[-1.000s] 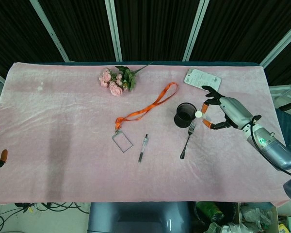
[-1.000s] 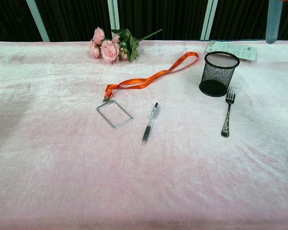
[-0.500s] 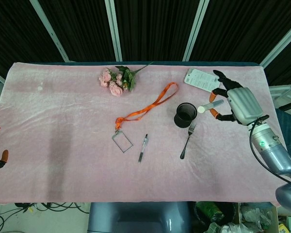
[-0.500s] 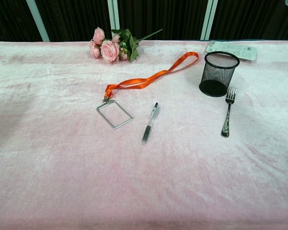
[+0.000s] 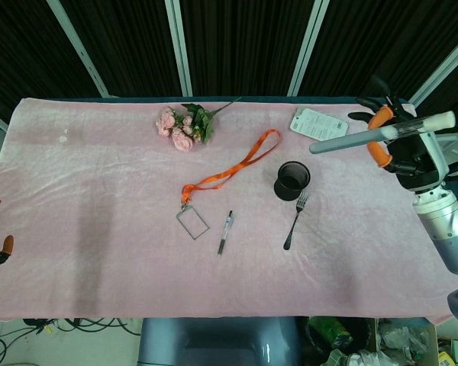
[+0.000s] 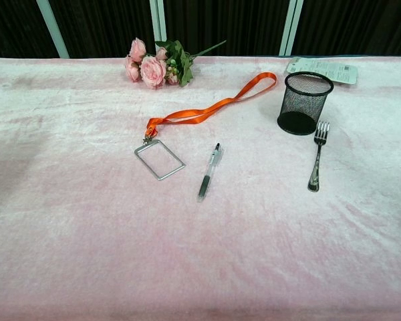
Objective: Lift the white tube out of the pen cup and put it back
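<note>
Black mesh pen cup [image 6: 305, 102] stands empty beside the fork [image 6: 315, 155]. Head view alone shows left hand fingertips [image 5: 3, 245] at the left edge, grasp indeterminate, and the right hand [image 5: 401, 145] grasping the white tube [image 5: 382, 133] aloft, nearly level, higher and further right than a second ago.

The counter [image 6: 87, 254] wears soft, matt pink cloth; the pen cup [image 6: 305, 103] is black wire mesh; the fork [image 6: 316, 157] is shiny metal.
</note>
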